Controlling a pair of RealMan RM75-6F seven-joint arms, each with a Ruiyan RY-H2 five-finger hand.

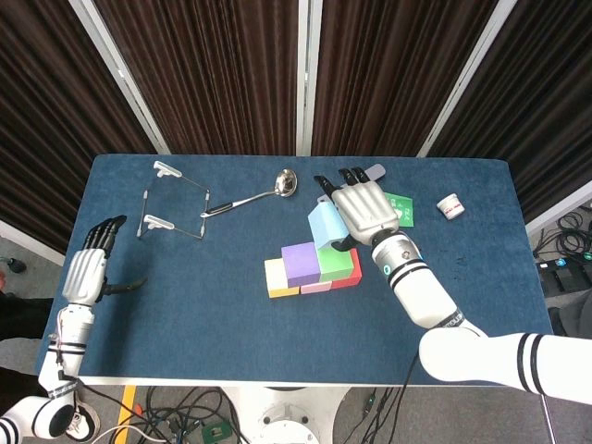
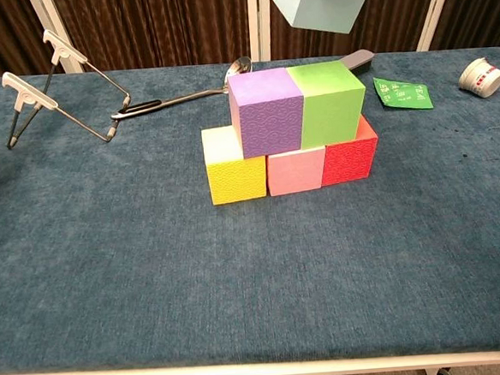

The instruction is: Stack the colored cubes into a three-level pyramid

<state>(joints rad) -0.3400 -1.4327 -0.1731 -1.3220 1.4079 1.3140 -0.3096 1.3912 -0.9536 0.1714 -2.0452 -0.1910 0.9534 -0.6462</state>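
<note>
You are holding the light blue cube [image 1: 325,225] in your right hand [image 1: 363,215], thumb on its near side and fingers at its far side, and you are carrying it in the air above the stack. The one thing that matters now is where the seat lies from that hand: the join between the purple cube [image 1: 301,263] and the green cube [image 1: 337,260] is sitting just below the hand and slightly toward you. In the chest view the light blue cube is hanging tilted, one corner lowest, well above the green cube and near the seam, so I judge it needs levelling before it goes down. A cube has no long side to worry about; you are only squaring its faces to the two beneath.

Below those two, the yellow cube [image 2: 235,172], the pink cube [image 2: 296,170] and the red cube [image 2: 348,158] are standing in a touching row on the desk [image 1: 185,305]. Two levels are built, so this looks like the last piece.

Your left hand [image 1: 86,270] is hovering far off to the side at the desk's edge, fingers spread, holding nothing; the right is plainly the nearer one.

Elsewhere on the desk a ladle [image 1: 250,195], a wire stand [image 1: 176,201], a grey-handled tool [image 2: 357,59], a green packet [image 2: 402,93] and a small white cup [image 1: 450,206] are lying well clear of the stack. The desk is covered in blue cloth, with dark curtains [image 1: 213,65] behind.
</note>
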